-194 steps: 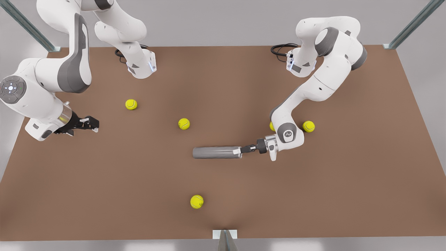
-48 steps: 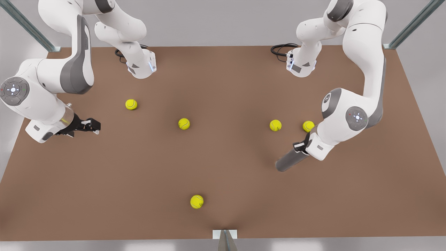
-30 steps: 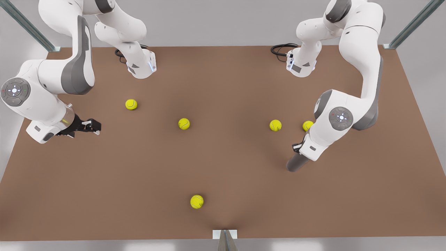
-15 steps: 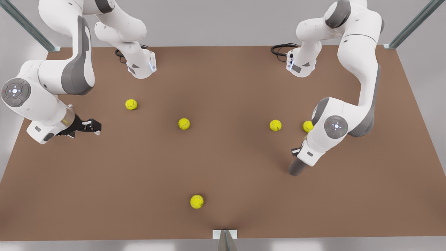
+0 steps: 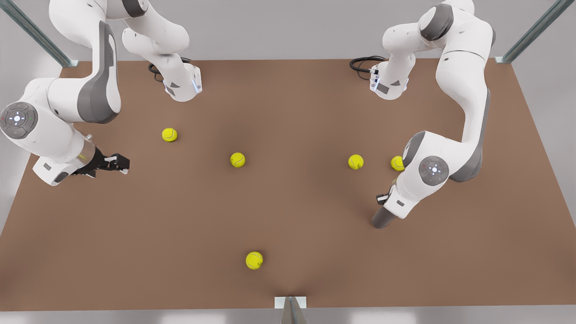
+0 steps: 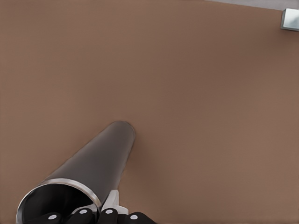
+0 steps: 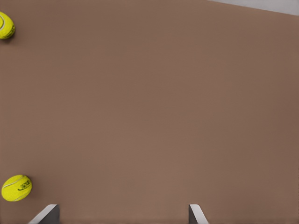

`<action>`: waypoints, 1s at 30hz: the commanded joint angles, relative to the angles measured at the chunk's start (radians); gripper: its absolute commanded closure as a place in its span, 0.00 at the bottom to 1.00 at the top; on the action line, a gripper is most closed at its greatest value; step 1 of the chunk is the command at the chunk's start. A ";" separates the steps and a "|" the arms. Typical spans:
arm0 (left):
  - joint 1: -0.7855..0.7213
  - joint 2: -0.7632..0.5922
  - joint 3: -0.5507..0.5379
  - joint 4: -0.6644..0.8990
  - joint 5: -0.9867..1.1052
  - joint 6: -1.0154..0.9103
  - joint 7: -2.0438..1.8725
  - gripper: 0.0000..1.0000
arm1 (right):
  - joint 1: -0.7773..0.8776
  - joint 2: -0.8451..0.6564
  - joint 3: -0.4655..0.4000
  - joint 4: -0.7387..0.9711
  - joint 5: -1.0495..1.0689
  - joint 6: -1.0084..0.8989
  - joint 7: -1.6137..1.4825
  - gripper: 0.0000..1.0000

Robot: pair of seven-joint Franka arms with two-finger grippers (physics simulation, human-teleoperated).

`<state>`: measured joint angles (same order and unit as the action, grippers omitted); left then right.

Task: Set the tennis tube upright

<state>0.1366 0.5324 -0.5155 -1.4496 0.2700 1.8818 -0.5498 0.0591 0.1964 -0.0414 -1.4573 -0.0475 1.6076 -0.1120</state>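
I am holding the plain dark grey cylindrical tennis tube [image 6: 96,161] by its silvery open rim, my left gripper [image 5: 388,195] clenched on that rim so the closed end can meet the brown table [image 5: 288,202] first. The tube is standing steeply, a little tilted, its base touching or just above the table; I cannot tell which. It is sitting near the two small yellow tennis balls [image 5: 355,161] that lie just beyond it, toward that arm's base. I am gripping at the top so that, by my reckoning, letting go will leave it upright. My right gripper [image 5: 118,161] is waiting well apart from the tube, fingers [image 7: 46,213] spread and empty.
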 commanded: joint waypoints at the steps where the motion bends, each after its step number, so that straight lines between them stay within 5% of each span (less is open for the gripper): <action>1: 0.000 0.000 0.000 0.000 -0.017 0.000 0.001 0.79 | 0.002 0.000 0.000 0.000 0.000 0.000 0.000 0.00; 11: 0.001 0.014 0.000 0.006 -0.017 0.000 0.004 0.75 | 0.001 0.000 0.000 -0.002 0.000 0.000 0.000 0.00; 14: 0.001 0.014 0.000 0.014 -0.018 -0.003 0.008 0.45 | 0.002 0.000 0.000 -0.002 0.001 0.002 0.002 0.00; 15: 0.001 0.014 0.000 0.014 -0.018 -0.003 0.008 0.17 | 0.001 0.000 0.000 -0.002 0.001 0.002 0.000 0.00; 16: 0.001 0.014 0.000 0.014 -0.018 -0.003 0.007 0.04 | 0.001 0.000 0.000 -0.002 0.001 0.005 0.002 0.00; 24: -0.003 0.023 0.002 0.049 0.037 -0.070 0.002 0.01 | 0.001 0.000 0.000 -0.002 0.001 0.005 0.000 0.00; 30: -0.006 -0.023 -0.047 0.120 0.106 -0.311 0.013 0.01 | 0.001 0.001 0.000 -0.003 0.001 0.006 0.002 0.00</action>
<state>0.1303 0.5090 -0.5778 -1.3060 0.3564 1.5314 -0.5346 0.0598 0.1979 -0.0414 -1.4604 -0.0460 1.6137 -0.1104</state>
